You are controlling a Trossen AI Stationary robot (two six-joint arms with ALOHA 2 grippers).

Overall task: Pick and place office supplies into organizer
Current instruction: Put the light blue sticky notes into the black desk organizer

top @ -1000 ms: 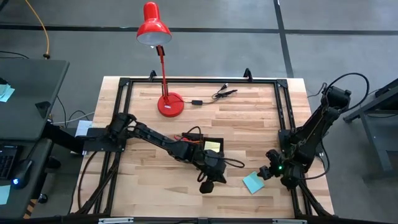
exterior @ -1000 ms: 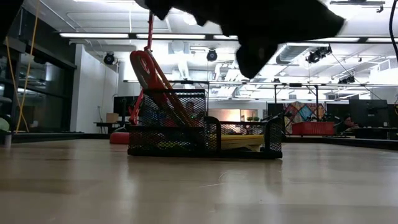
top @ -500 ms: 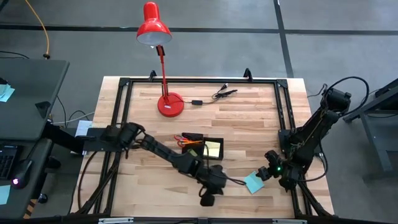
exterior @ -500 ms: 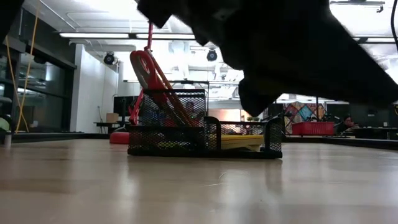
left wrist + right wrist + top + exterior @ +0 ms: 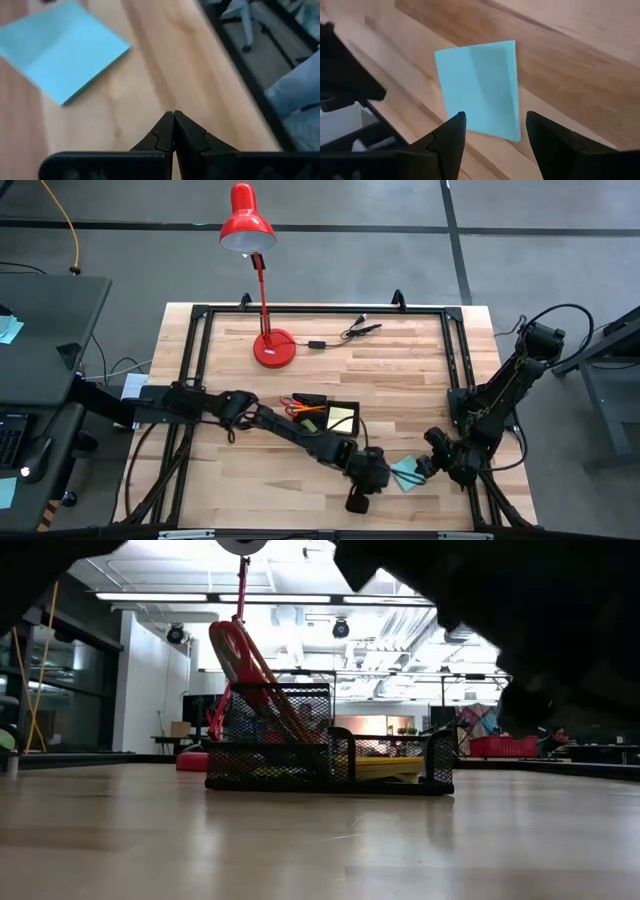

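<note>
Organizer (image 5: 325, 413): low black tray, mid-table, near the lamp (image 5: 262, 280) base. Already holds red-handled scissors (image 5: 247, 665) leaning in the taller section, a pale yellow pad (image 5: 341, 418) in one compartment, plus orange-yellow pencils and a dark pen lying inside.
Teal pad (image 5: 405, 473): flat on the bare wood, near table's front edge, right of organizer and well apart from it; lies between the two grippers. Looks like the last loose item.
Left gripper (image 5: 173, 131): arm stretched across the table past the organizer; fingers pressed together, nothing in them, tips just short of the pad's edge.
Right gripper (image 5: 492, 131): at the front right corner, just beside the pad; fingers (image 5: 451, 132) spread apart, pad seen through the gap, no contact visible.
Progress (est.): mostly done; scissors, pencils, pen, yellow pad in.
Left to do (est.): grasp teal pad, carry it to the organizer, drop it in a free compartment.
Risk (est.): thin flat pad, hard to pinch off the wood.
</note>
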